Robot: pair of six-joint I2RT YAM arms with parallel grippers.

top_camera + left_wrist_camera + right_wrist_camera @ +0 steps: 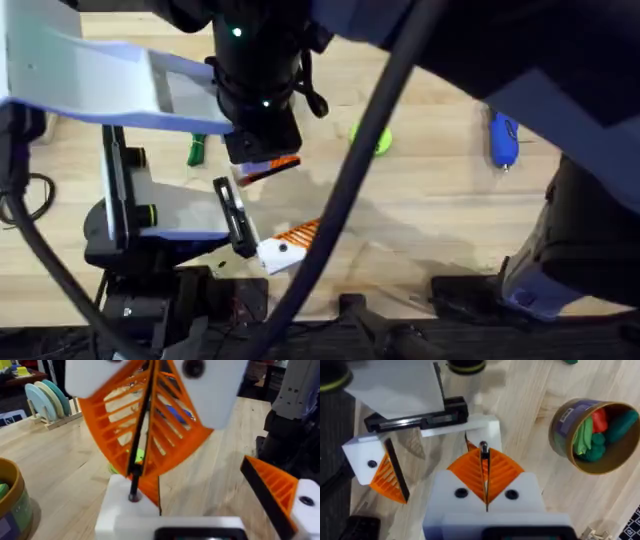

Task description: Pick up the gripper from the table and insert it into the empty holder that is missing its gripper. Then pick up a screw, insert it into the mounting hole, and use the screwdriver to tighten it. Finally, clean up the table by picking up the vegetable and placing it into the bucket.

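Orange pads of the right claw (484, 460) were pinched shut on what looked like a thin black screw (135, 485). It hung pretty much straight down from the claw. Its tip sat right at the hole in the white holder (120, 505) directly below.

One blue screwdriver (502, 139), one lime-green disc (376, 138), one dark-green vegetable (196, 149) on the table. One bucket (561, 435), several toy pieces inside. Three pastel plates (46, 397) racked.
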